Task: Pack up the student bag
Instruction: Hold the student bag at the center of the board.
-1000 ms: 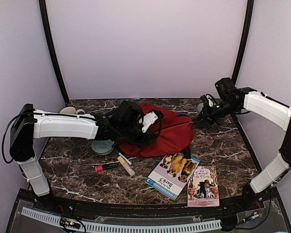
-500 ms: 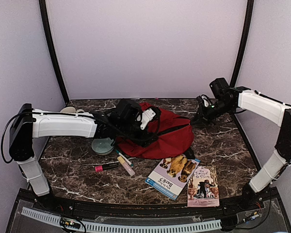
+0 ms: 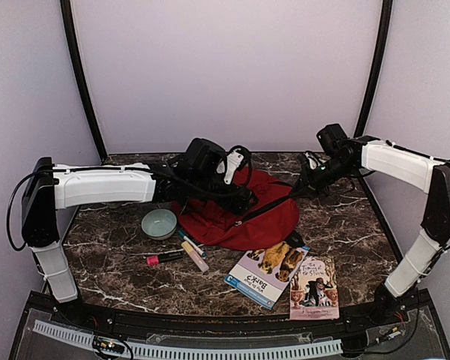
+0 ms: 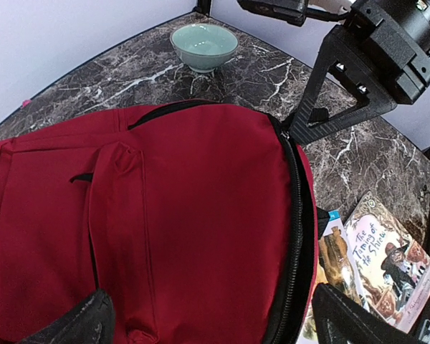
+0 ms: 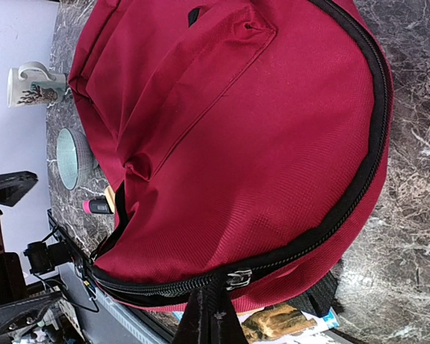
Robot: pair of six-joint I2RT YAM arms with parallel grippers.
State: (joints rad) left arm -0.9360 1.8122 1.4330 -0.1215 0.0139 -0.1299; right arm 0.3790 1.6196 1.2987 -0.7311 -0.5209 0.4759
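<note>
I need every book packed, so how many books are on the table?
2. A dog-cover book lies in front of the student bag; a second book lies just right of it. Others could hide under the bag.

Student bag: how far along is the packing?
Done: nothing visibly packed; the main zipper of the student bag looks shut. In hand: the right tool pinches the bag at its zipper; the left tool hovers open above. Left: books, bowl, mug and markers lie on the table.
</note>
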